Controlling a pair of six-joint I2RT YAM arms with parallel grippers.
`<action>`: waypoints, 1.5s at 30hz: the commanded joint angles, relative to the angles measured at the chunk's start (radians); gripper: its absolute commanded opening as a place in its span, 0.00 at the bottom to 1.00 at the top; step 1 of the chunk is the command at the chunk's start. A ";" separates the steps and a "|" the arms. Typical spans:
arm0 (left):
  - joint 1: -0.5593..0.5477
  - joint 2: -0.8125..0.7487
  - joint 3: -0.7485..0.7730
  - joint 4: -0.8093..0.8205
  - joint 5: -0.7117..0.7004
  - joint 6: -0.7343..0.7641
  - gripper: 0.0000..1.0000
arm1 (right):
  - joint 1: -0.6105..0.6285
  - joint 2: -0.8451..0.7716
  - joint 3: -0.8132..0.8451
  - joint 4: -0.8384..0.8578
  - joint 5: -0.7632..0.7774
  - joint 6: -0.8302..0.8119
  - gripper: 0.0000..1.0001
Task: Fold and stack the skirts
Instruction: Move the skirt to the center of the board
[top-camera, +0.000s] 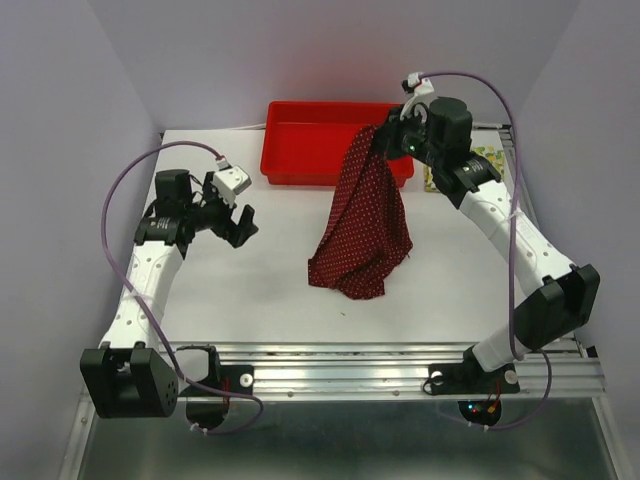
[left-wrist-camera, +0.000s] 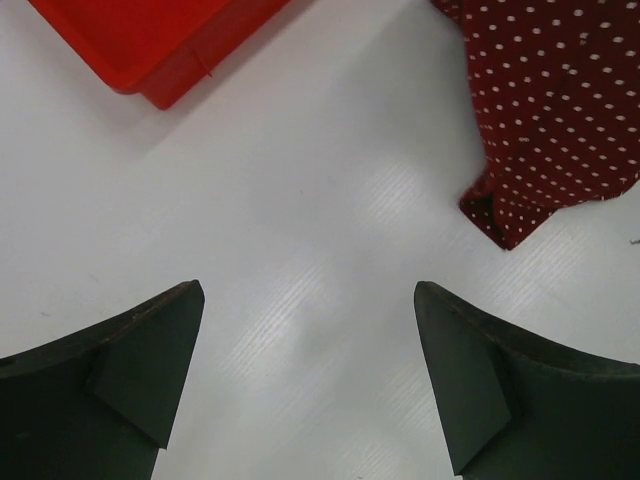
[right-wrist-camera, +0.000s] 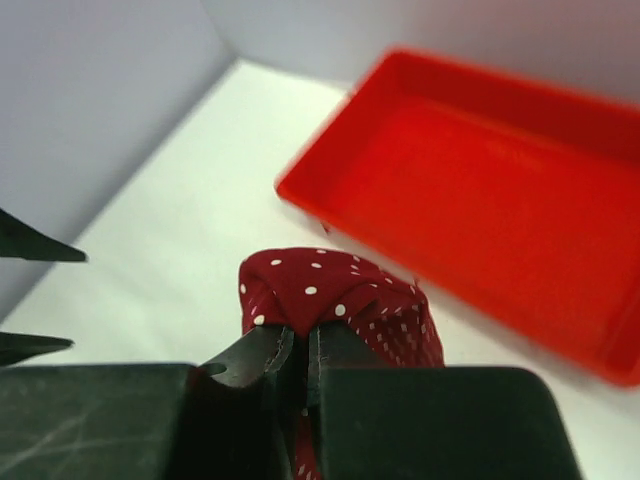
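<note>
Your right gripper (top-camera: 392, 135) is clamped shut on a bunched edge of the red skirt (top-camera: 360, 220). It holds the skirt up in front of the tray (top-camera: 290, 165), upper middle of the top view. The cloth hangs in a loose cone, and its lower hem seems to rest crumpled on the table (top-camera: 250, 290). Your left gripper (top-camera: 233, 217) is wide open and empty, over bare table at centre left, well apart from the skirt. The lemon skirt (top-camera: 488, 157) shows only as a sliver behind the right arm, upper right. Expect light, limp fabric that twists and holds no shape. Take the hem corner nearest the left gripper, at the very edge and not the bunched middle, so you can spread it flat.
</note>
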 joint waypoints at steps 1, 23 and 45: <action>-0.006 0.010 -0.064 -0.045 0.070 0.169 0.98 | 0.005 -0.066 -0.064 0.019 -0.030 0.036 0.01; -0.394 0.494 -0.087 0.337 -0.012 -0.130 0.99 | 0.005 -0.035 -0.007 -0.023 0.013 -0.001 0.01; -0.313 0.491 0.060 0.165 0.021 -0.278 0.00 | 0.005 -0.199 -0.067 -0.053 0.306 -0.122 0.01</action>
